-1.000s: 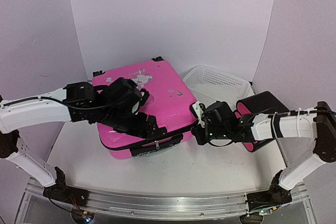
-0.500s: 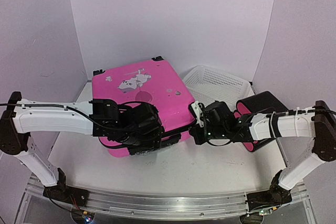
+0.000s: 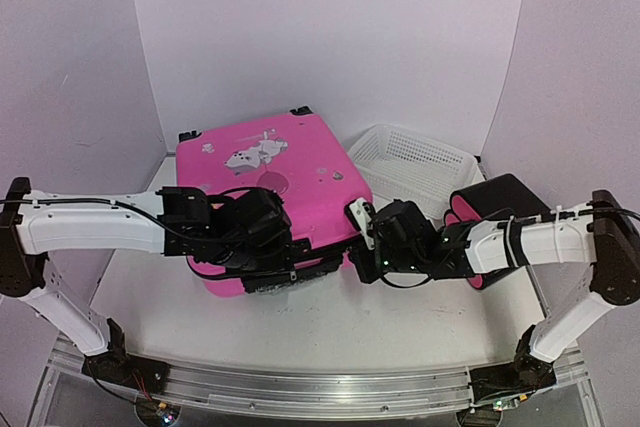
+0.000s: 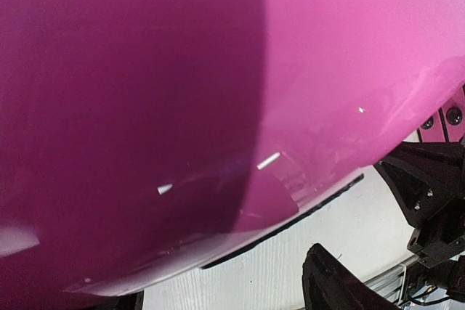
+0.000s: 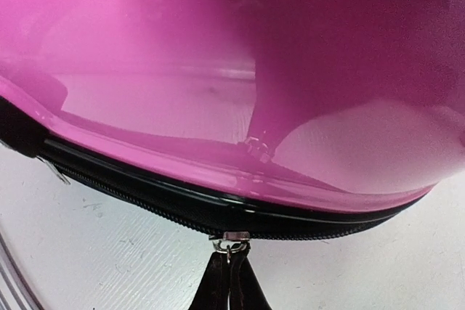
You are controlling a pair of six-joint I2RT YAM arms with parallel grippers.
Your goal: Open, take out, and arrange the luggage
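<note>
Luggage [image 3: 290, 172] flat on the table [image 3: 400, 322], left of centre: glossy pink hard shell, black zip trim.
My right gripper [image 5: 229, 281] is pinched shut on the metal zip pull [image 5: 229, 237] — left gripper [image 3: 275, 252] opening I cannot tell.

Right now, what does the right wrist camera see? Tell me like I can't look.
The right gripper pinches the silver zip pull of the bright pink luggage, whose shiny shell fills most of the picture. A black zip curves along its lower edge, above the white table.
</note>
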